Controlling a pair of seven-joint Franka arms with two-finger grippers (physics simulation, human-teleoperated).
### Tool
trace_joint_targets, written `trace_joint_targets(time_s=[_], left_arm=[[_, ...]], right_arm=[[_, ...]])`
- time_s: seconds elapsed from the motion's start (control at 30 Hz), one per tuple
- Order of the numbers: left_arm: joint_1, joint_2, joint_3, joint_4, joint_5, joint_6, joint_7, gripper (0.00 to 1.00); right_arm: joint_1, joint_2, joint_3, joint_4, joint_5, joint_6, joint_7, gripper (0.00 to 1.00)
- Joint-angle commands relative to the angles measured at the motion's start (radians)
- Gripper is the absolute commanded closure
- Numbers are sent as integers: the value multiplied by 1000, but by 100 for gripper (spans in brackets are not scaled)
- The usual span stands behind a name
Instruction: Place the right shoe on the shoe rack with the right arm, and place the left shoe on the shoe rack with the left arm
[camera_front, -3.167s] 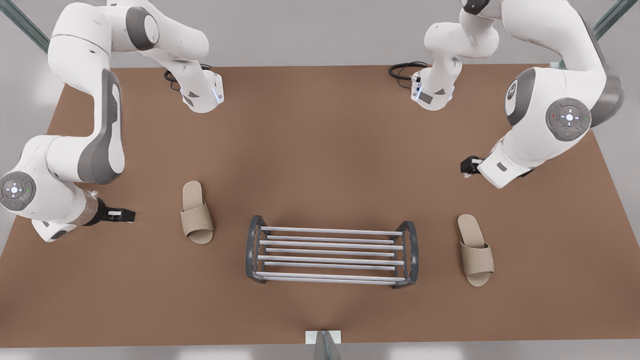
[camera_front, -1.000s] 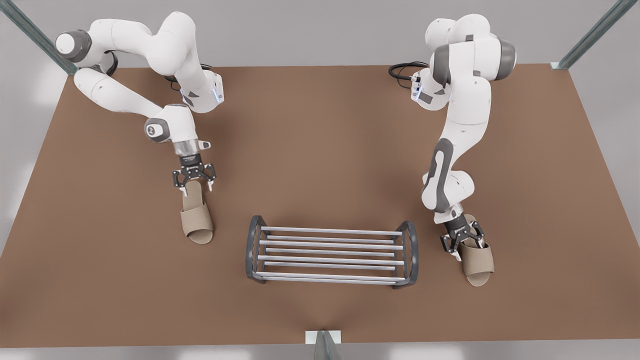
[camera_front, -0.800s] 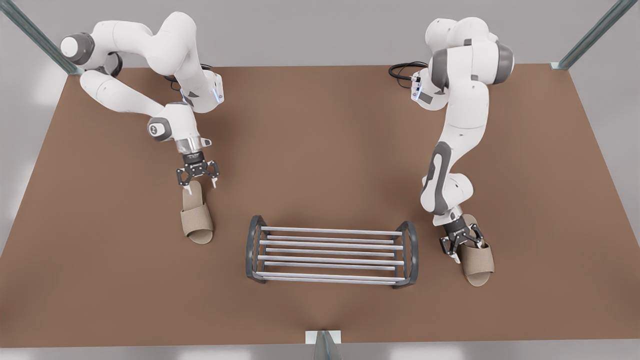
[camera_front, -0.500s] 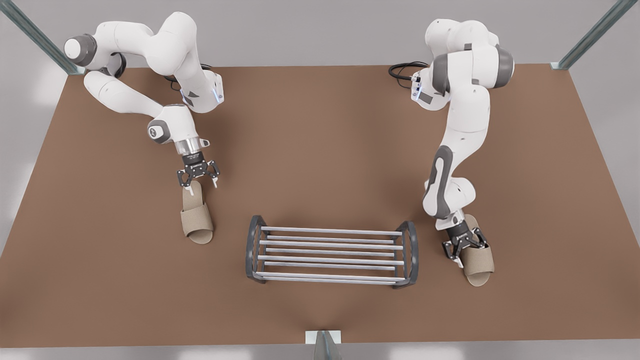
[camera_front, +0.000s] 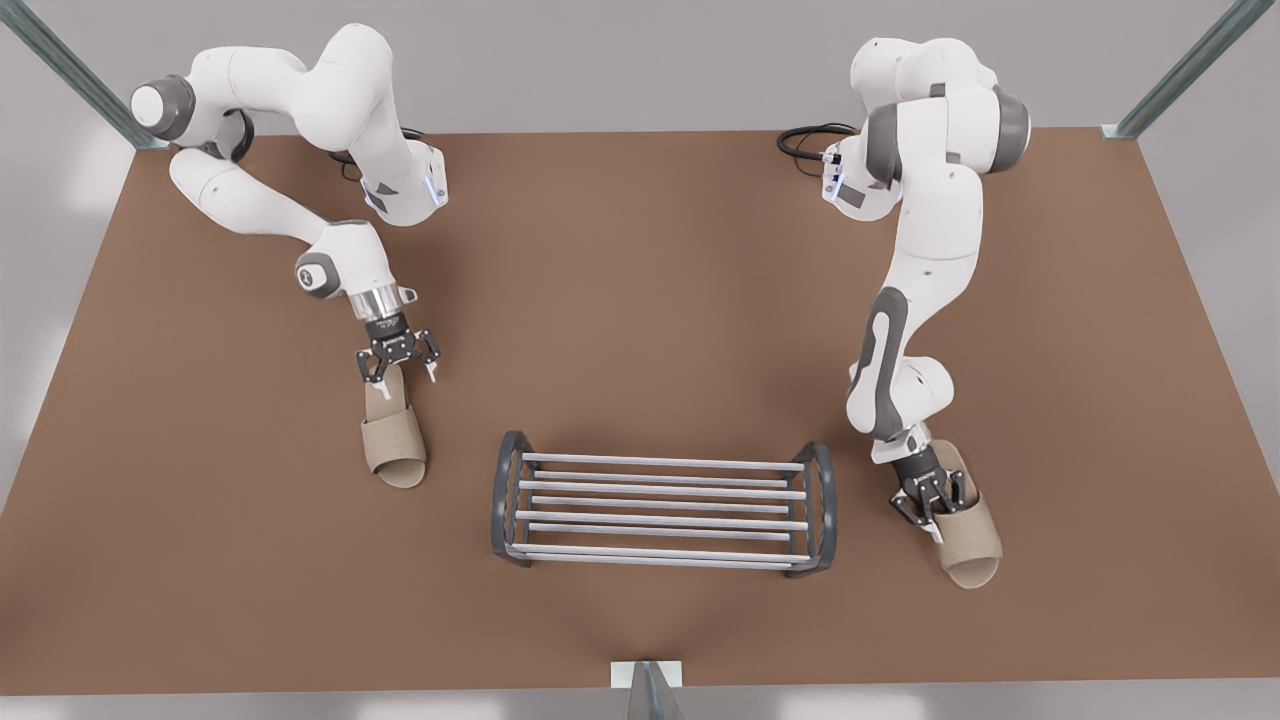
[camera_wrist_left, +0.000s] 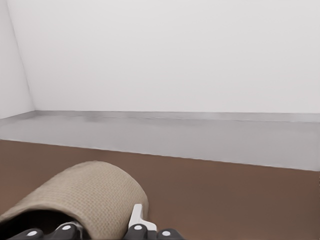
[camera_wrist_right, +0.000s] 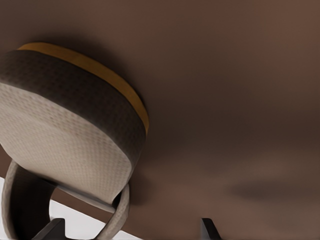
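The left gripper (camera_front: 935, 510) is down at the slipper on the front view's right. It looks clamped on the near side wall of the wide strap. In the left wrist view one white fingertip (camera_wrist_left: 136, 214) presses the outside of the strap of the left shoe (camera_wrist_left: 85, 192), and its partner is hidden in the dark opening. Pinching the strap rather than the flat sole gives the fingers a raised edge to hold, which is probably why the arm came in low. The left shoe (camera_front: 968, 540) lies on the table (camera_front: 640, 300) at an angle, just beside the rack's end frame, with its toe pointing away from the arm's base.

The right gripper (camera_front: 399, 378) is at the front view's left, with its fingers spread wide, one over the heel of the right shoe (camera_front: 394, 435) and the other out beside it. The right wrist view shows the heel (camera_wrist_right: 65, 135) close up, with the brown table (camera_wrist_right: 225, 100) beyond it. Nothing is gripped here. This shoe rests flat and straight, near the rack but apart from it.

The shoe rack (camera_front: 660, 464) stands between the two slippers and its silver bars carry nothing. By my reading, both shoes have yet to be lifted onto it
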Motion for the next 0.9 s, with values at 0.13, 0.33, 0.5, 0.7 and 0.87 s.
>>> trace_joint_targets(time_s=[0.13,0.33,0.5,0.7,0.87], left_arm=[[-22,-41,-1,-1,-6,25,-548,79],[-14,-244,-20,-30,-7,137,-557,79],[-65,-622,-20,-87,-7,398,-550,79],[-316,-688,-23,-82,-40,432,-550,79],[-451,-631,-21,-24,-116,427,-548,79]], right_arm=[[26,12,0,31,-26,8,-33,0],[38,27,6,47,-28,27,-3,0],[40,30,10,56,-28,37,211,0],[54,33,10,76,-28,52,300,0],[74,35,17,88,-28,50,312,0]])
